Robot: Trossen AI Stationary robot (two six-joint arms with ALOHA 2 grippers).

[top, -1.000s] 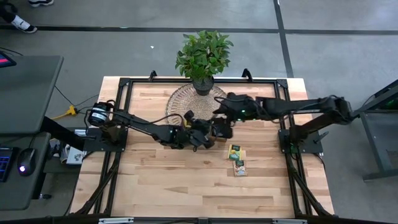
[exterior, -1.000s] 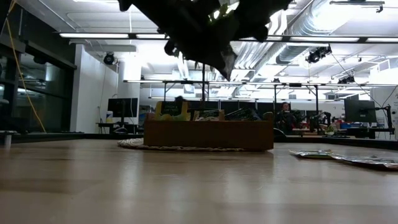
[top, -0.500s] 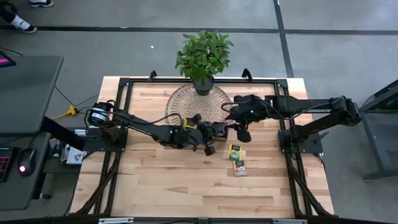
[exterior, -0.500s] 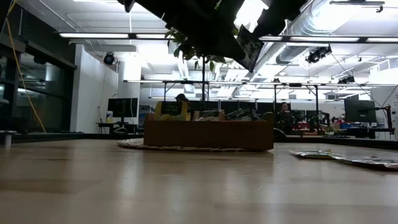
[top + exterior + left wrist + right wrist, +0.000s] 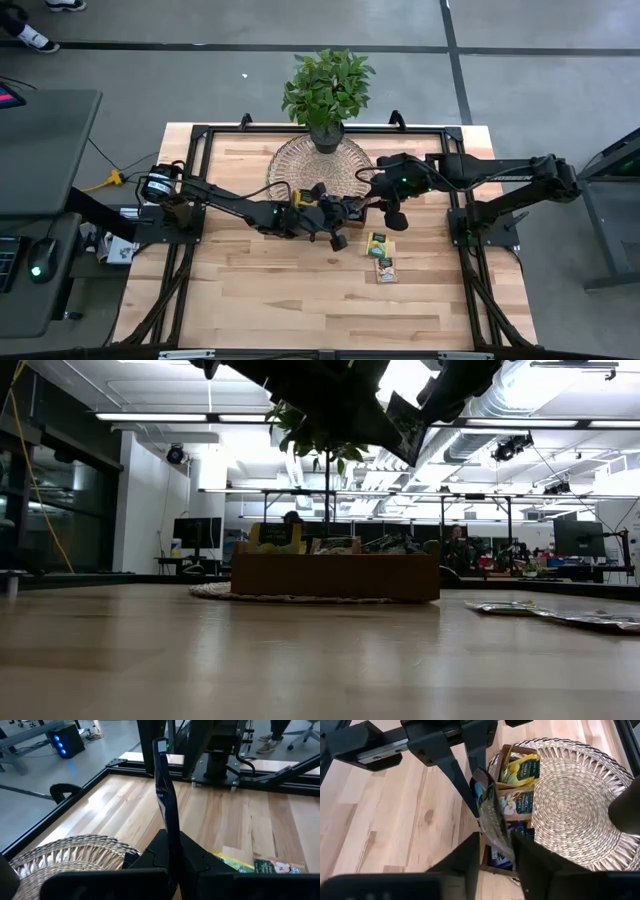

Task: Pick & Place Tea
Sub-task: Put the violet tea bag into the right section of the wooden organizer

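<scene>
From above, the left gripper (image 5: 338, 225) and the right gripper (image 5: 390, 208) meet over the middle of the table (image 5: 250, 290). The arms hide most of the wooden tray (image 5: 322, 203) under them. Two tea bags (image 5: 381, 256) lie flat on the table, just past the left gripper's tip and just below the right gripper.

From table height, both grippers are cut off at the top and look like dark shapes. The tray (image 5: 335, 576) stands far behind, with tea bags poking up. More tea bags (image 5: 560, 613) lie flat off to the side.

The left wrist camera shows its fingers pinched on a dark tea bag (image 5: 165, 800) standing on edge. Its writing is too small to read.

The right wrist camera shows its fingers still apart around a shiny tea bag (image 5: 492, 817). Beyond it, the tray (image 5: 501, 762) holds yellow-green, pale and dark bags.
</scene>
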